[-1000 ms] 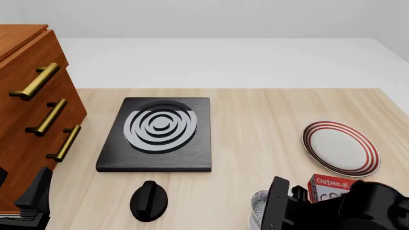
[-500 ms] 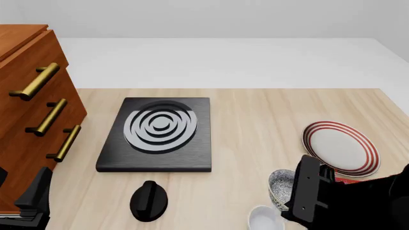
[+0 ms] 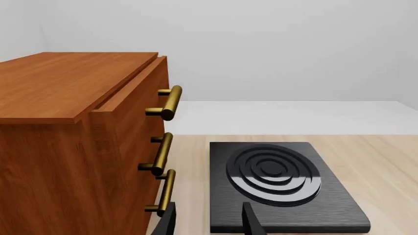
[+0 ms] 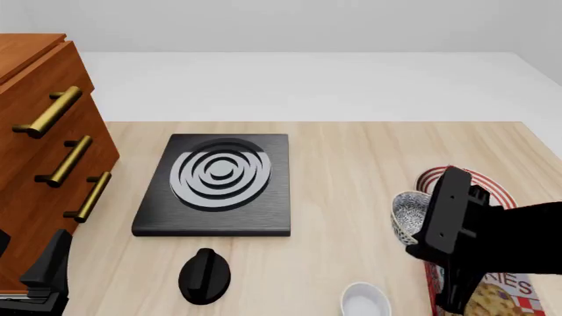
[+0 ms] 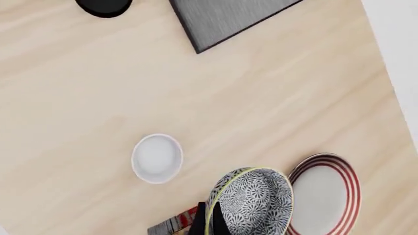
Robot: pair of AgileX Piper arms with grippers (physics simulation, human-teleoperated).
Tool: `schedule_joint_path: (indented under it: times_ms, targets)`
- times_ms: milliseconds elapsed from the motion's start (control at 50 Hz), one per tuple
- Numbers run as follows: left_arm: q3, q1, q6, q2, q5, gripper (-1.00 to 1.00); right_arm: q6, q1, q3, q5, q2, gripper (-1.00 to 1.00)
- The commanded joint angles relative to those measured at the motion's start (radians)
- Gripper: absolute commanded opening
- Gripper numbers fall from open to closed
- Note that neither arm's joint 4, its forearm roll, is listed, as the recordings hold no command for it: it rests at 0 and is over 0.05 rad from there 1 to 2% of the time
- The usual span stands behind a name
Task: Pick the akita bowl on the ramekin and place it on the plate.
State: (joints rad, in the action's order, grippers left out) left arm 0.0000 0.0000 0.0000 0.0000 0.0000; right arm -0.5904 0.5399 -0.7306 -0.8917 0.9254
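Holding the akita bowl (image 4: 407, 214) aloft — right tool (image 5: 210, 223) clamped — beside the plate (image 5: 324, 196).

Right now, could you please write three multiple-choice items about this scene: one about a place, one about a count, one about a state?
1. Where is the ramekin?
A. On the stove plate
B. On the bare table near the front edge
C. On the plate

2. How many brass handles does the wooden cabinet show?
A. Three
B. One
C. Five

3. What is the state of the akita bowl?
A. Resting on the ramekin
B. Lying upside down on the table
C. Held by the right tool, off the table, beside the plate

Answers: 1 B, it stands alone on the wood; 2 A, three bars show in the front view; 3 C, the right wrist view shows its rim gripped.
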Motion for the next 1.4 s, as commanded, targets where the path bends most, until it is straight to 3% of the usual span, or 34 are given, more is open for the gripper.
schedule_joint_path:
  times_ms: [20, 600, 760, 1040, 1400]
  targets:
    - [0.000, 0.000, 0.000, 0.000, 0.000, 1.00, -0.063, -0.122, -0.024, 0.032, 0.029, -1.00]
    - [0.000, 0.000, 0.000, 0.000, 0.000, 1.00, -0.120, -0.391, -0.075, 0.194, 0.211, -1.00]
    - [0.000, 0.000, 0.000, 0.000, 0.000, 1.00, -0.157, -0.474, -0.076, 0.220, 0.242, -1.00]
    - [0.000, 0.000, 0.000, 0.000, 0.000, 1.00, -0.153, -0.603, -0.168, 0.203, 0.320, -1.00]
    - [0.000, 0.000, 0.000, 0.000, 0.000, 1.00, -0.171, -0.672, -0.207, 0.244, 0.439, -1.00]
